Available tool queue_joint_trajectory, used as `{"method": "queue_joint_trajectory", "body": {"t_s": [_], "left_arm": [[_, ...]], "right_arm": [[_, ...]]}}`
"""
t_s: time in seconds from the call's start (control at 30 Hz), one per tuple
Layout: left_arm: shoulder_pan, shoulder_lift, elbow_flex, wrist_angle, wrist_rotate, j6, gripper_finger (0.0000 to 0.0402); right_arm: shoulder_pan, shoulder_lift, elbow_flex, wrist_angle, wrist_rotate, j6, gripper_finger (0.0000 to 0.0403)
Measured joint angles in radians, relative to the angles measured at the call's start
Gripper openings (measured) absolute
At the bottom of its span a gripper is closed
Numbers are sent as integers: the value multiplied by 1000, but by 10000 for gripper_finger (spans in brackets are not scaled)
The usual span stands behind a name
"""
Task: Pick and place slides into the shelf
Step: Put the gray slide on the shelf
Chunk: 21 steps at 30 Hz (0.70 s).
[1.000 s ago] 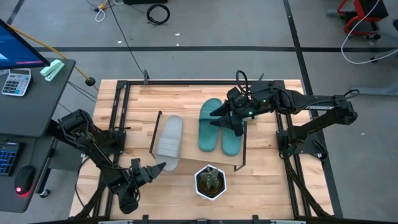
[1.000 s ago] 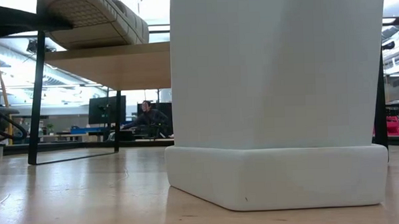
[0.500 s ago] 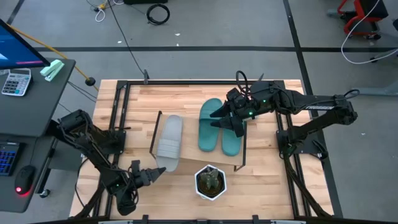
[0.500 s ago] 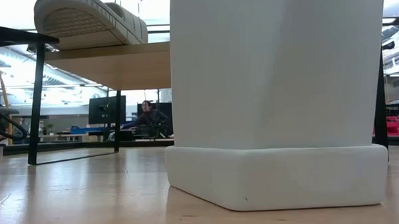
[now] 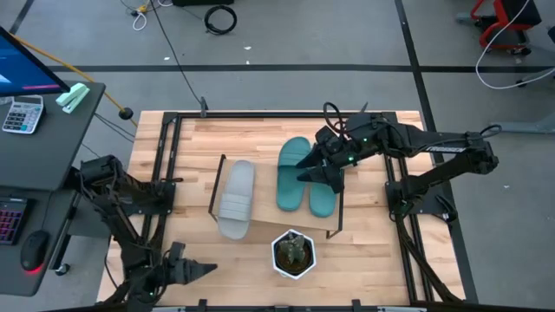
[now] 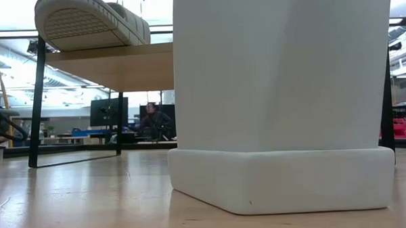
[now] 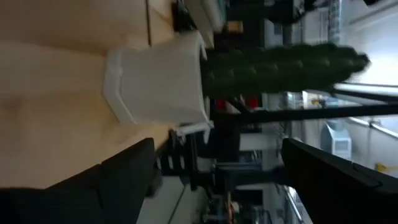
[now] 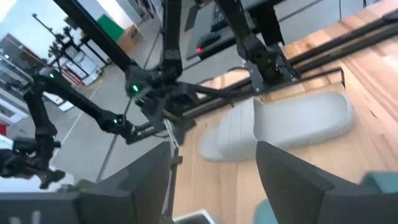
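The left end effector [image 5: 192, 270] sits low at the counter's near left corner, fingers spread apart and empty, its arm partly cut off by the picture edge. The right end effector [image 5: 310, 167] hovers over the teal-green slides [image 5: 305, 176], fingers apart, gripping nothing; its body hides part of the straps. That pair lies side by side on the shelf [image 5: 269, 204], a pale wooden board on thin black legs. One light grey slide [image 5: 236, 198], foam with a ribbed strap, lies near the shelf's left end, its toe overhanging the front edge. A white faceted pot with a cactus [image 5: 292, 253] stands on the counter [image 5: 364, 251] just before the shelf and blocks most of the low view. No writing is legible.
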Motion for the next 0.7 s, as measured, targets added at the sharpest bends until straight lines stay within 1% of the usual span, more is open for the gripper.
{"method": "queue_joint_trajectory", "body": {"t_s": [0.13,0.23,0.3,0.37,0.5,0.6,0.7], "left_arm": [[2,-26,10,106,1,188,353],[28,-68,11,193,1,388,353],[53,-99,11,236,32,507,353],[83,-131,11,263,102,586,353],[167,-174,11,314,304,693,353],[236,-186,11,399,462,804,353],[297,-190,11,520,555,960,353]], "right_arm": [[-11,0,0,-34,-6,-24,242],[-17,0,0,-42,-7,-39,242],[-18,0,0,-47,-11,-46,242],[-23,0,0,-53,-14,-52,242],[-37,0,0,-89,-55,-61,242],[-51,0,0,-155,-66,-91,242],[-73,-9,0,-249,-59,-132,242]]}}
